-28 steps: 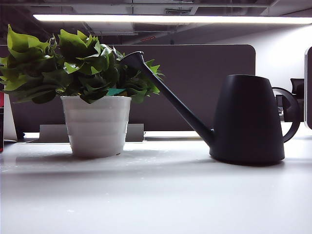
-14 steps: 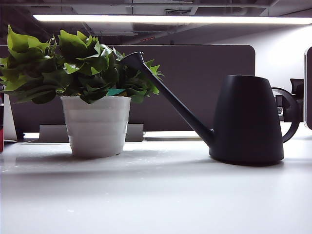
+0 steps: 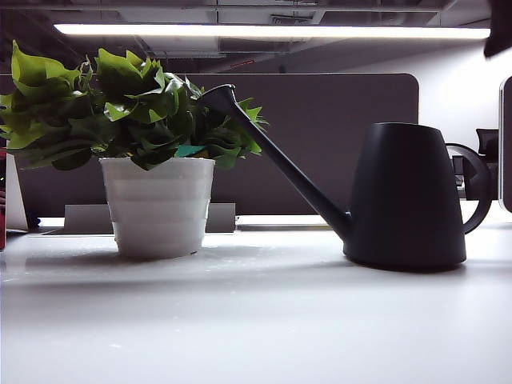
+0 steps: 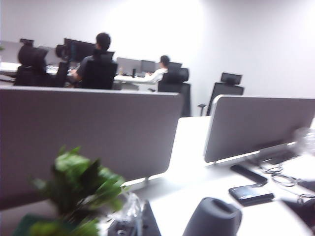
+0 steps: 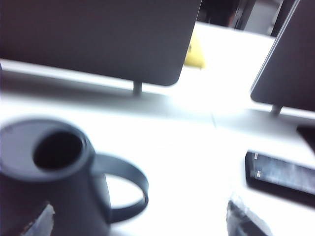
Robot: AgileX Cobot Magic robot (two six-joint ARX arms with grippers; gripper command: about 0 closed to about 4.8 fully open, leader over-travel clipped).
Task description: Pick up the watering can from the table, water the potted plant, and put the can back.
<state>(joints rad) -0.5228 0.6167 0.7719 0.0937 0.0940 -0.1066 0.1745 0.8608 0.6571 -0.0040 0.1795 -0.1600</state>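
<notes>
Standing on the table (image 3: 256, 320), the potted plant (image 3: 157, 192) sits left and the watering can (image 3: 404, 196) right, its spout reaching the leaves. The left gripper (image 4: 132, 223) hovers above them, too blurred to judge. The right gripper (image 5: 142, 221) hangs over the can's handle, fingers (image 5: 246, 219) spread wide, touching nothing.

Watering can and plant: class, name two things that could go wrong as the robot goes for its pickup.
1. The can's spout tip sits among the plant's leaves; a careless lift may snag them or tip the pot.
2. The open right gripper hangs above the handle; a phone lies close beside it.
</notes>
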